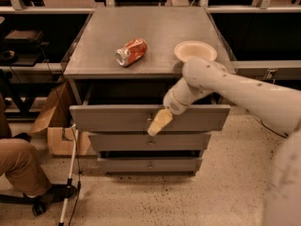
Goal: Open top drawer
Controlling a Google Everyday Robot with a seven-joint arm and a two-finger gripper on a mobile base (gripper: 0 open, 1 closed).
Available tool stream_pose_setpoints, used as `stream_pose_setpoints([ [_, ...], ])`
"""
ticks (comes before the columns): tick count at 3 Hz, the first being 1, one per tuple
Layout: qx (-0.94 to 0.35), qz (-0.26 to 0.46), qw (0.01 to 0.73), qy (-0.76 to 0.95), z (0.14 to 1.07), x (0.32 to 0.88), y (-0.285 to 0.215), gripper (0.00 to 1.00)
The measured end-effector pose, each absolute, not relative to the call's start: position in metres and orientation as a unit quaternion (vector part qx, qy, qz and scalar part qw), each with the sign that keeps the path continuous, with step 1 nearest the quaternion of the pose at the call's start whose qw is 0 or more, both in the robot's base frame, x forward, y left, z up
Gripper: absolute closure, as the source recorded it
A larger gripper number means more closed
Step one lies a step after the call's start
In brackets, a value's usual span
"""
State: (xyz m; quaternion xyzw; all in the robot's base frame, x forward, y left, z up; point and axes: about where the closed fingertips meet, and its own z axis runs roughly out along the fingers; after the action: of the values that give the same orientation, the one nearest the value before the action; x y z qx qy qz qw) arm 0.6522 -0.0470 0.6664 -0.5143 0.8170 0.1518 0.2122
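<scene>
Standing forward of the two narrower drawer fronts point(117, 141) beneath it, the top drawer point(108, 118) is already part-way out of the cabinet, and a dark gap shows between its front and the surface point(155, 27) above. The claw point(159, 123) sits against the drawer front near its middle, right where the small knob is. It is not clamped on that knob, though whether it is open, I cannot tell. A crushed can point(131, 52) and a pale bowl point(195, 51) lie on the surface, well apart. The task looks largely done. What may remain, in my judgement, is a little more pull outward.
</scene>
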Motion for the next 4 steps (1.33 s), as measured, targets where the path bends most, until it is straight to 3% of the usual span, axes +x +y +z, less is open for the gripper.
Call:
stream_pose_setpoints([
  [2,-0.540,0.145,0.214,0.800,0.661,0.623,-0.066,0.02],
  [4,-0.546,0.140,0.216,0.797,0.669,0.620,-0.069,0.49],
])
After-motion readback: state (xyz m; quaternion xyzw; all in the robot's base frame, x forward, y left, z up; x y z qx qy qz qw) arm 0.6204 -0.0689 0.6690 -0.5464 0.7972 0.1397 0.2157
